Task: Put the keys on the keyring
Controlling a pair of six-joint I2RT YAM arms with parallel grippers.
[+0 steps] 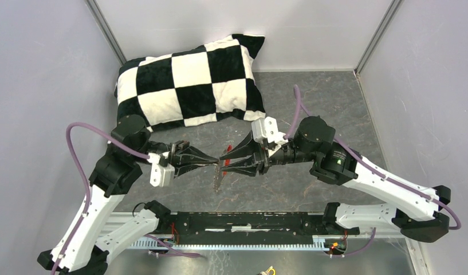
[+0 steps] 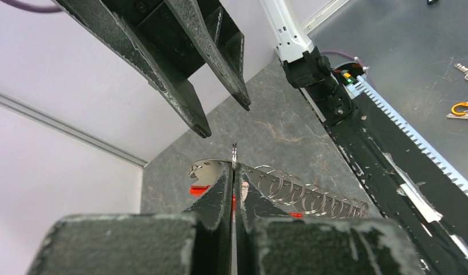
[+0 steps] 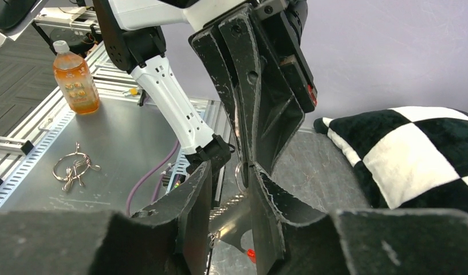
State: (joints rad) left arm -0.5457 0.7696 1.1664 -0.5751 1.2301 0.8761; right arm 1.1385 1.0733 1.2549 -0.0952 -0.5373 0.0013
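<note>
Left wrist view: clamps the left gripper [image 2: 234, 172] together on the thin silvery coil-edged metal strainer [image 2: 280, 184] in mid-air, faces the right gripper [image 2: 223, 119] — fingers apart, empty — so the right gripper taking hold of the strainer likely remains.

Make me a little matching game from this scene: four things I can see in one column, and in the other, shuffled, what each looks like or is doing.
Things:
1. left gripper
2. right gripper
3. pillow
4. bottle

Descriptions:
A. holds orange liquid
B. open, fingers spread apart
C. black and white checks
D. shut on the edge of the metal strainer

Pairs: 1-D, 2-B, 3-C, 4-A
</note>
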